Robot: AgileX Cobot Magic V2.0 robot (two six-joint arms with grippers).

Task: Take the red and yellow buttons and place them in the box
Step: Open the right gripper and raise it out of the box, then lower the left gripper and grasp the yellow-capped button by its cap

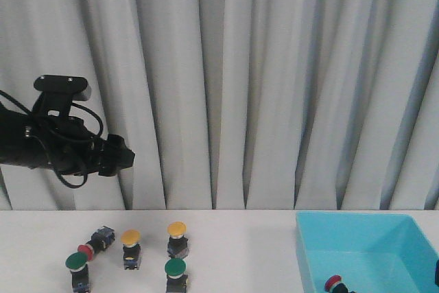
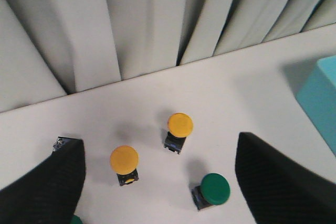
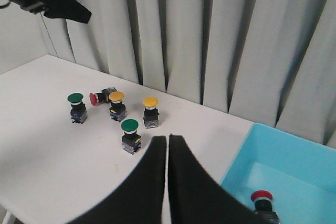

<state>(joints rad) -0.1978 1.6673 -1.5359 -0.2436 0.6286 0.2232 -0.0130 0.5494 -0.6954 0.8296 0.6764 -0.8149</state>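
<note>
Two yellow buttons (image 1: 131, 238) (image 1: 177, 229) stand upright on the white table, and a red button (image 1: 86, 248) lies on its side left of them. My left gripper (image 1: 118, 156) hangs high above this cluster. It is open, its fingers (image 2: 47, 187) wide apart around the yellow buttons (image 2: 124, 159) (image 2: 180, 124) far below, and it holds nothing. The cyan box (image 1: 363, 248) sits at the right with one red button (image 1: 333, 282) inside. My right gripper (image 3: 168, 141) is shut and empty, held well above table height.
Two green buttons (image 1: 76, 261) (image 1: 175, 267) stand just in front of the yellow ones. The green one (image 2: 216, 189) sits close to the right yellow button. A grey pleated curtain (image 1: 274, 80) closes off the back of the table.
</note>
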